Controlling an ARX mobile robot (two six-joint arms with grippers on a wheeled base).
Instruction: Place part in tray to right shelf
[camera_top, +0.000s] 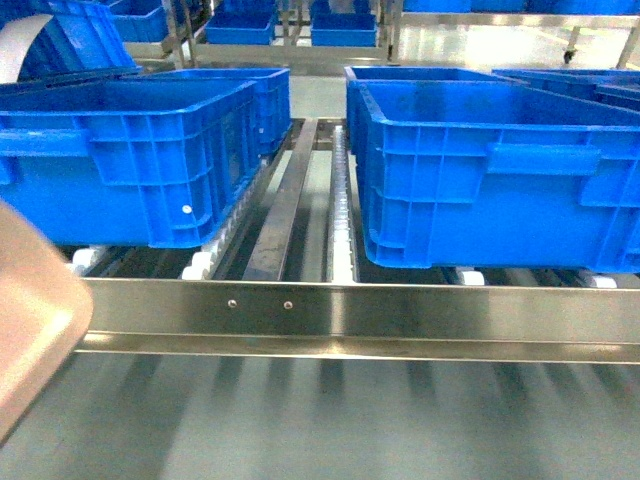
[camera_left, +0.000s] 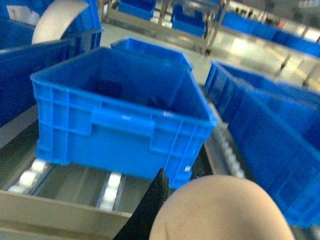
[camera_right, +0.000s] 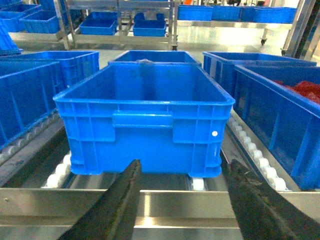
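Your right gripper (camera_right: 182, 200) hangs with its jaws open and holding nothing, just in front of the shelf's (camera_top: 400, 310) steel front rail, facing a big blue crate (camera_right: 145, 120) that sits on the white rollers (camera_top: 345, 215). Your left gripper (camera_left: 150, 210) shows only 1 dark finger beside the beige tray (camera_left: 222, 210), so you cannot tell from these views whether its jaws are closed on it. In the head view the tray (camera_top: 30, 320) fills the lower left corner, in front of the rail. The blue part is not visible in any view. 2 crates stand side by side behind the rail.
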